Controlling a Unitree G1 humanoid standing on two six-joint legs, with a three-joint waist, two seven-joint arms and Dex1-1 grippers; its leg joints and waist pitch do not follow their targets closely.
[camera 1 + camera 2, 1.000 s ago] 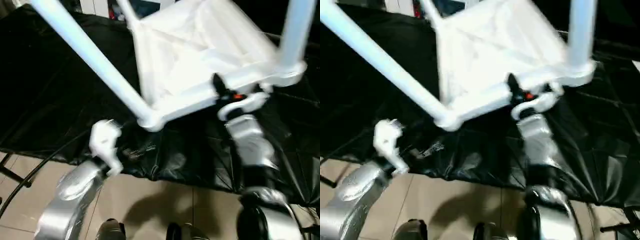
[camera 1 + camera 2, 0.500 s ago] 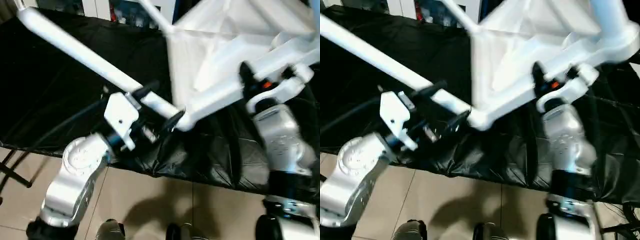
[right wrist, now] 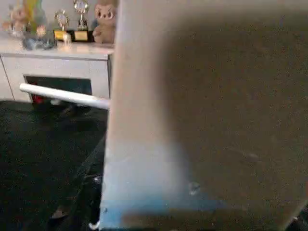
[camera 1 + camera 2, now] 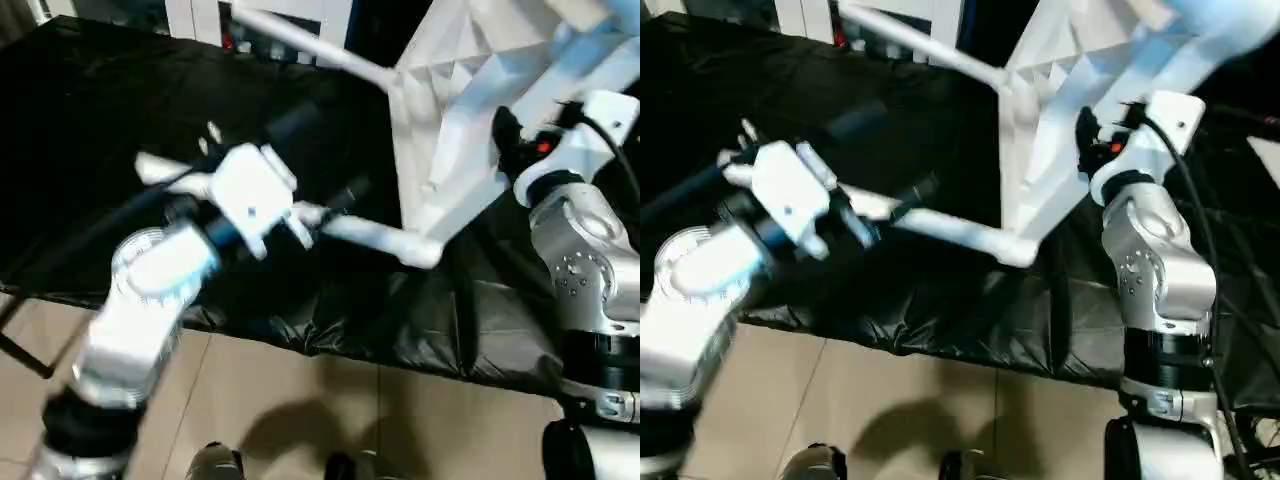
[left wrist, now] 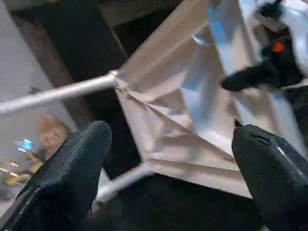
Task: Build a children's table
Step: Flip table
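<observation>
The children's table (image 4: 470, 110) stands tipped on edge over a work table draped in black cloth (image 4: 90, 130), its ribbed underside turned toward the robot and its tube legs (image 4: 940, 232) jutting out sideways. The right end effector (image 4: 1092, 140) is up against the rim of the white top and seems to be gripping it, though I cannot tell how its fingers stand. The left end effector (image 4: 325, 190) hovers around the nearest leg with its two black fingers (image 5: 72, 168) spread wide, nothing between them.

The thing looks light, hollow moulded plastic, stiff in the top thanks to the ribbing, but awkward: long legs make long levers, and a push at a leg's far end may twist it in its round corner socket. The tubes look smooth and glossy, probably slippery under a pinch. I would take hold close to a corner socket or on the thick rim, where the plastic is firmest. The cloth below is crinkled and shiny.
</observation>
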